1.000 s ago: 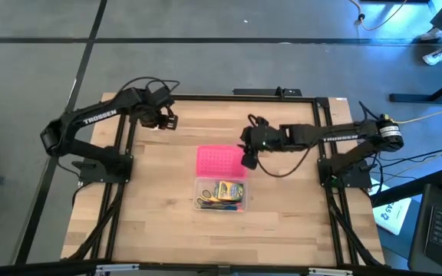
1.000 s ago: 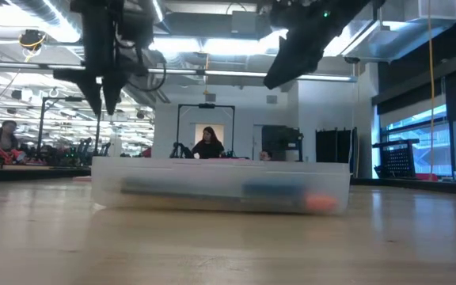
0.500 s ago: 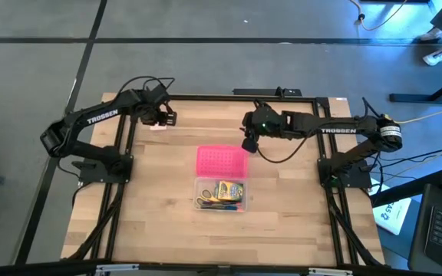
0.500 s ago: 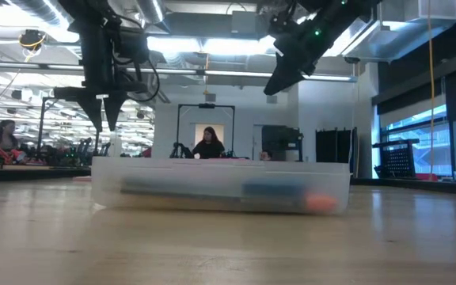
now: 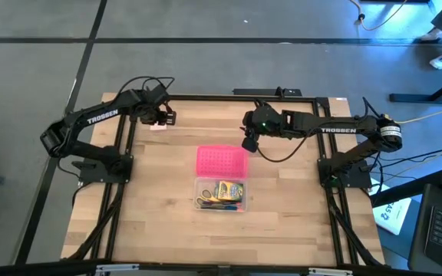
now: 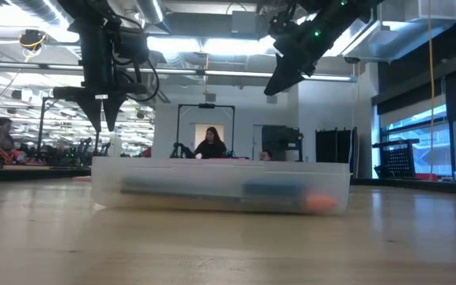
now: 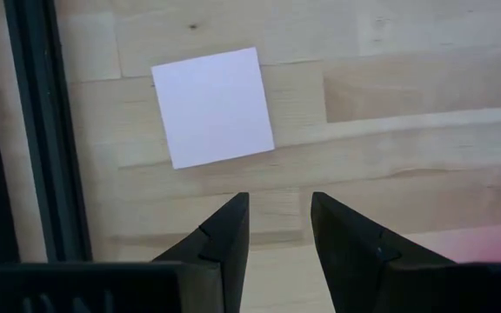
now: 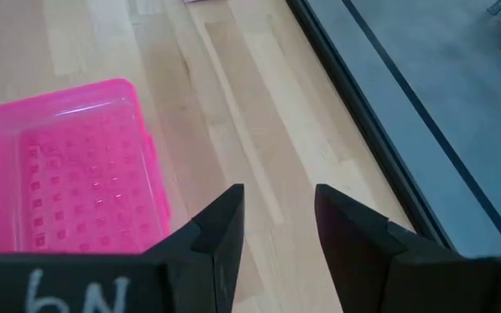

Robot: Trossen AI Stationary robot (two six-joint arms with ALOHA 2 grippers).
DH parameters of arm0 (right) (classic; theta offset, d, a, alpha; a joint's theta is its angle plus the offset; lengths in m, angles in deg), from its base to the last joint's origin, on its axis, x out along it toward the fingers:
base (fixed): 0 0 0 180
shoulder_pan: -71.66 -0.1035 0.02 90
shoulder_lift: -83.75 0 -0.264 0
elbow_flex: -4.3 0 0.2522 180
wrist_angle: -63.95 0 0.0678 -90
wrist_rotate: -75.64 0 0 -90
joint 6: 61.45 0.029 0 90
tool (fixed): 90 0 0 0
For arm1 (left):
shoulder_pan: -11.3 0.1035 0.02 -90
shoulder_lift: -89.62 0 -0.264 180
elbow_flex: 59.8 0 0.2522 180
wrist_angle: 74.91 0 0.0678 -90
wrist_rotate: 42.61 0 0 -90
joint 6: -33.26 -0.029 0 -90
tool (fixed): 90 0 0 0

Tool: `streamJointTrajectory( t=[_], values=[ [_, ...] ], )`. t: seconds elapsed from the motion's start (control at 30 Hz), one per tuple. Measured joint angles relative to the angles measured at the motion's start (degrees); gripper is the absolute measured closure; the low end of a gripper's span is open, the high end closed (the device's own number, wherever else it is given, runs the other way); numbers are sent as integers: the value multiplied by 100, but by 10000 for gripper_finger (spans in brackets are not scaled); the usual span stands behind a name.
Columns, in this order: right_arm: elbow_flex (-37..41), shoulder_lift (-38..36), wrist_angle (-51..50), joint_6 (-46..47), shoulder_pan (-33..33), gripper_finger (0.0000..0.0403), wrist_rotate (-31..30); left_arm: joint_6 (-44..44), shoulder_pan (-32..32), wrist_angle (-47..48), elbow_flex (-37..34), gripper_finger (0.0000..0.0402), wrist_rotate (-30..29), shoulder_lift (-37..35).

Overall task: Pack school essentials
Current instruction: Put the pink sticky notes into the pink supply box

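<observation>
We look down at the wooden table from high up. In the middle sits a clear case with its pink lid flipped open and lying flat just behind it. Inside the case we see the yellow-green crayon box, the yellow-handled scissors and some thin pencils and a pen, too small for us to tell apart.

The pale pink square pad is not in the case. It lies flat on the wood at the far left corner of the table, close to the dark frame rail. Our left gripper hangs in the air over that spot. Its two dark fingers stand a little apart with a gap between them, and nothing is in them. The pad is just past the fingertips and they do not touch it.

Our right gripper is up in the air too, at the far side of the table, near the right back corner of the pink lid. Its fingers are also a little apart and hold nothing. Below it we see bare wood and the lid beside it.

From the low view, both arms hang well above the case. Far back in the room a person sits at a desk.
</observation>
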State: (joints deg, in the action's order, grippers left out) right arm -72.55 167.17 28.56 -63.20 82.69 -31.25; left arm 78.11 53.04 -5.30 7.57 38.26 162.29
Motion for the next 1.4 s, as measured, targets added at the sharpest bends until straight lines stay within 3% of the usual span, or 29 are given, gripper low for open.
streamJointTrajectory(
  t=[0.47, 0.6, 0.87, 1.03, 1.4],
  values=[
    [0, 0, 0, -6, 0, 259, 0, 133, -374, 28, 0, 282, -1, 0],
    [0, 0, 0, -6, 0, 259, -1, 156, -439, 61, 0, 282, -239, 0],
    [0, 0, 0, 2, -2, 259, 0, 607, -439, 7, 0, 278, -257, 0],
    [0, 2, 0, 2, -2, 259, 0, 671, -439, 11, 0, 223, -249, 0],
    [0, 2, 0, 0, 0, 259, 0, 910, -439, 51, 0, 37, -341, 13]
  ],
)
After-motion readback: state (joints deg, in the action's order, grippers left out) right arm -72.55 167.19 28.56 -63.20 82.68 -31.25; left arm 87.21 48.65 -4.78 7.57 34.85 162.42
